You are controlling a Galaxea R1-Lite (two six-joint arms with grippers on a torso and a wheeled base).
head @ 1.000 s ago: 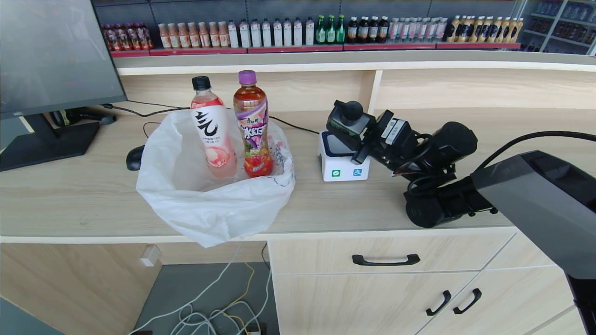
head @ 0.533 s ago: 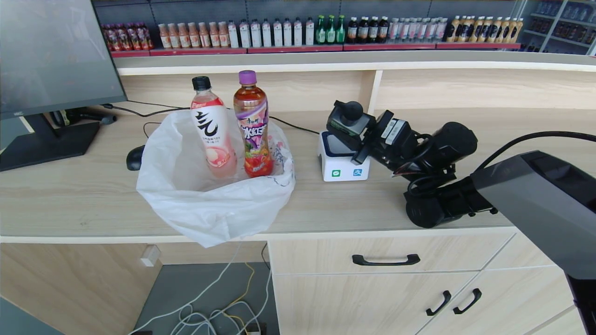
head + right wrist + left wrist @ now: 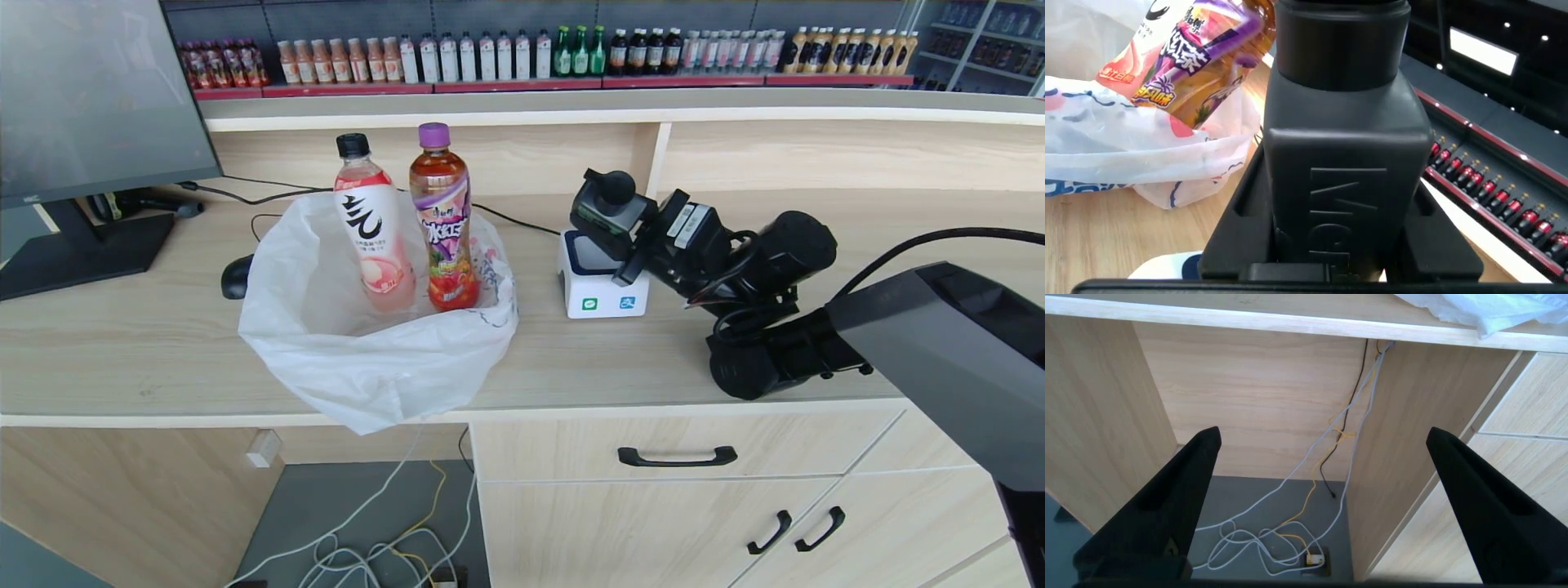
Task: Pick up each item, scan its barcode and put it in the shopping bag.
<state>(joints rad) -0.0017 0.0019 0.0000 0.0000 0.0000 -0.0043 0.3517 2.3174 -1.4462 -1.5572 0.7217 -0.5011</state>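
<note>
- The right gripper [image 3: 630, 235] is clamped on a dark bottle [image 3: 611, 209] with a round black cap. Its fingers press on both sides of the squarish body.
- The dark bottle is held tilted above the scanner [image 3: 594, 296], clear of the surface [image 3: 122, 343]. Its cap points up and towards the near side.
- The scanner is a small white box with a dark top. It stands on the surface just right of the shopping bag [image 3: 359, 359].
- The shopping bag is white plastic with its mouth open. It sits near the middle of the surface and sags over the near edge.
- Two bottles stand upright in the bag, side by side. On the left is a pink bottle [image 3: 371, 237] with a black cap, and on the right a red bottle [image 3: 443, 237] with a purple cap.
- The left gripper [image 3: 1323, 434] hangs below the near edge of the surface. Its fingers are wide apart with nothing between them, and it faces the open space under the surface, where cables [image 3: 1282, 539] lie on the floor.
- A monitor [image 3: 90, 90] stands at the far left of the surface, with a dark mouse [image 3: 235, 278] just left of the bag.
- Shelves of drinks [image 3: 531, 57] line the far wall.
</note>
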